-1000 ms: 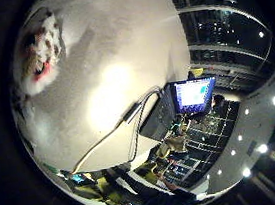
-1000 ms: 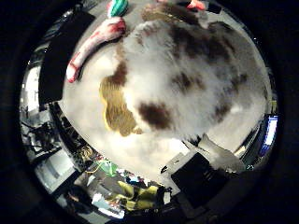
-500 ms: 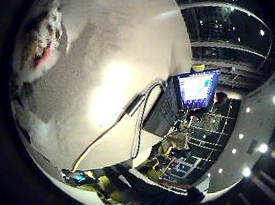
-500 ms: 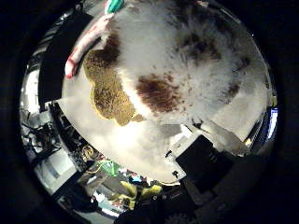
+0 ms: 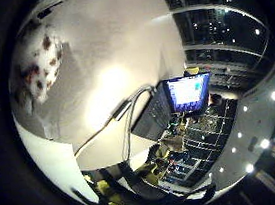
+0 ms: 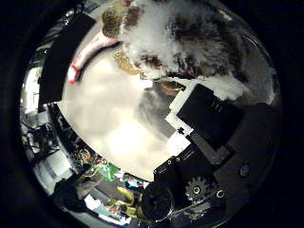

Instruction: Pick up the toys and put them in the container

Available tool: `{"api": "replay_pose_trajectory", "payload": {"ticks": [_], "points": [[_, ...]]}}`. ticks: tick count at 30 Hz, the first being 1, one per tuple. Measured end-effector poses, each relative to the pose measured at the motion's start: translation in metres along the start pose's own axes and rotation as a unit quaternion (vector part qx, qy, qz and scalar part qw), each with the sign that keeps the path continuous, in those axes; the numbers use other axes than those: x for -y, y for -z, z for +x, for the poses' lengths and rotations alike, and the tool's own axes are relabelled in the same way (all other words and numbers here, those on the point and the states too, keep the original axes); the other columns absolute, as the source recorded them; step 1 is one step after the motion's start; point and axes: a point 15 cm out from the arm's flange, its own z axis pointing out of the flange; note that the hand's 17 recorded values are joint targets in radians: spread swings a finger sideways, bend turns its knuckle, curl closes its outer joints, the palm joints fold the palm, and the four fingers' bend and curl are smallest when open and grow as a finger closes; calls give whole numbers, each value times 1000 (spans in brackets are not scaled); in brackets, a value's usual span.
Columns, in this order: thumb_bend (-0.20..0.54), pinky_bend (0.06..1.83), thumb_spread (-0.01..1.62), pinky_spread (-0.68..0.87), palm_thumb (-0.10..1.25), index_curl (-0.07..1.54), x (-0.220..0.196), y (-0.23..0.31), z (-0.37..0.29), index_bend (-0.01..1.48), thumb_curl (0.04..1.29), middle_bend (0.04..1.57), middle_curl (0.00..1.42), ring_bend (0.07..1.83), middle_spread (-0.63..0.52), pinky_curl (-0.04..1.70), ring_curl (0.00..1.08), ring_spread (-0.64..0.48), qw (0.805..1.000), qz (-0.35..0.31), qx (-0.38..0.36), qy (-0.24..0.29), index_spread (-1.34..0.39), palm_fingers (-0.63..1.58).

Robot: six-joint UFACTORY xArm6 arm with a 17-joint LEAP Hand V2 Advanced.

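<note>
The right thumb side palm view is filled across one edge by a plush dog toy (image 6: 190, 42), a shaggy white body blotched with dark brown patches and carrying a tan, coarser-textured patch beside a brown one at its near end. It takes up so much of the view that it must be close to the palm. The toy rests on a pale table (image 6: 109, 128), and its bulk runs lengthwise along the edge of the view; which end is its head cannot be told. Just beside it on the table lies a slim pink and white toy (image 6: 88, 54) with a red tip, its long axis slanting away from the plush dog toy toward a black panel at the table's edge. The hand (image 6: 209, 142), white and black with a gear showing, reaches in beneath the plush; one finger (image 6: 204, 114) bends up to the fur and touches it, though whether the fingers are closed around the toy cannot be told. From the little finger side, the same spotted plush sits at the left edge of the view, with a lit monitor (image 5: 189, 91) beyond the table's rim.
</note>
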Motion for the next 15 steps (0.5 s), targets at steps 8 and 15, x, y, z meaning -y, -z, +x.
{"api": "replay_pose_trajectory", "payload": {"ticks": [8, 15], "points": [[-23, 1109, 802, -409, 981, 736, -28, 84, 3, 991, 526, 1195, 653, 1252, -131, 559, 580, -214, 998, -31, 25, -50, -274, 1239], [-21, 1143, 799, -376, 1007, 747, 35, 183, -45, 1024, 574, 1240, 652, 1291, -119, 591, 590, -205, 987, 33, 144, -66, -261, 1205]]}}
